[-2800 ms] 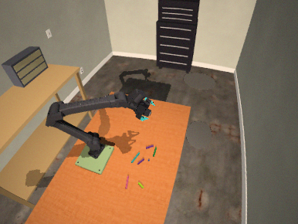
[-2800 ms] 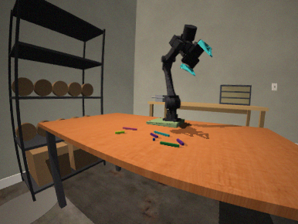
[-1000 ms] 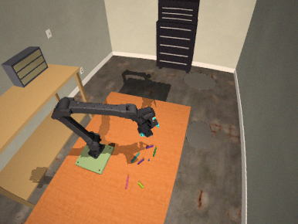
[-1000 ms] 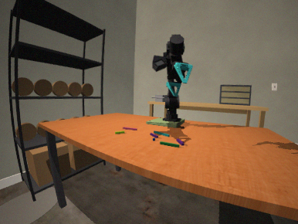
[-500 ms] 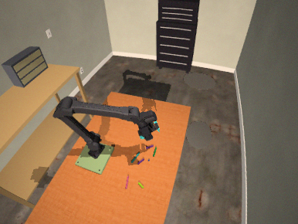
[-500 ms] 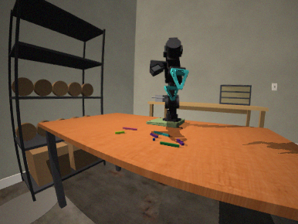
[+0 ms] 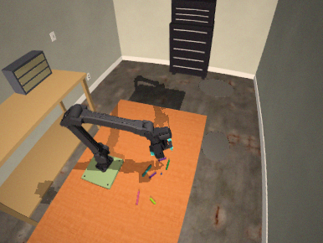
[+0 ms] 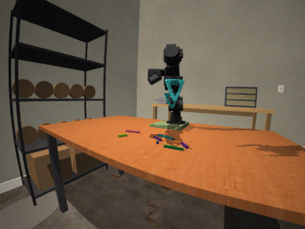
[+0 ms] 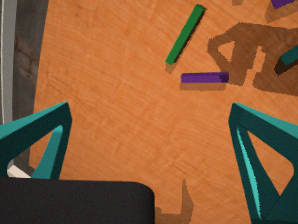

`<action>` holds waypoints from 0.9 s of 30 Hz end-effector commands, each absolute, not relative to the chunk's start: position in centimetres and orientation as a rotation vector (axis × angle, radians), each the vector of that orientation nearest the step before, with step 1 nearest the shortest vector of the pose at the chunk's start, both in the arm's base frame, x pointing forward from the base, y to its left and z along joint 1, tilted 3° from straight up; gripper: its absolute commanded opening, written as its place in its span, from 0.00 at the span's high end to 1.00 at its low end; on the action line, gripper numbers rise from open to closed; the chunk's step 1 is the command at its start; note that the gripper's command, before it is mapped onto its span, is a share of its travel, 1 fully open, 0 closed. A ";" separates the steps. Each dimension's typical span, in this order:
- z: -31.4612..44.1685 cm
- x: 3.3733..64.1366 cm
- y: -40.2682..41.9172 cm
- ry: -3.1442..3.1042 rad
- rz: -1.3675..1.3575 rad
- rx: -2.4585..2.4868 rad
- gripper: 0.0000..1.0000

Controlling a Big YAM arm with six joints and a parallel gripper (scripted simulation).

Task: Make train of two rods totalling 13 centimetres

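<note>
My gripper (image 7: pixel 163 152) (image 8: pixel 173 98) (image 9: pixel 150 111) is open and empty, and hangs above the table pointing down. In the wrist view a green rod (image 9: pixel 185 34) (image 7: pixel 167 164) (image 8: pixel 174 148) and a short purple rod (image 9: pixel 204 78) (image 8: pixel 184 144) lie just ahead of the fingers, apart from each other. A small blue rod (image 7: pixel 161 173) (image 8: pixel 157 143), a second purple rod (image 7: pixel 152 174) and a turquoise rod (image 7: pixel 146 170) (image 8: pixel 169 137) lie beyond. A lime rod (image 7: pixel 153 200) (image 8: pixel 122 135) and a long pinkish-purple rod (image 7: pixel 137 197) (image 8: pixel 133 131) lie further off.
The orange table (image 7: pixel 100 214) (image 8: pixel 237 166) carries the arm's green base plate (image 7: pixel 102 176) (image 8: pixel 160 125). The table's edge shows at the left in the wrist view (image 9: pixel 20 43). A wooden bench (image 7: pixel 25 109) and a shelf rack (image 8: pixel 47 99) stand beside the table.
</note>
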State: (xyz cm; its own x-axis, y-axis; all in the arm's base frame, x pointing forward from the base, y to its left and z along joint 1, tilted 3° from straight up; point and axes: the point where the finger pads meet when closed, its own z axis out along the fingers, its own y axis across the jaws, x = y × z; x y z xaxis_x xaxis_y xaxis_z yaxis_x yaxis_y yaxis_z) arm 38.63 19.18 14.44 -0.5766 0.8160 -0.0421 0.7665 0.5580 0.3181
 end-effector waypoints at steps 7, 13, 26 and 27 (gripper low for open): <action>15.4 39.8 19.6 2.584 0.425 1.335 0.00; 11.3 39.1 15.6 2.549 0.254 1.570 0.00; 12.6 40.3 16.6 2.535 0.308 1.537 0.00; 12.6 40.3 16.6 2.535 0.308 1.537 0.00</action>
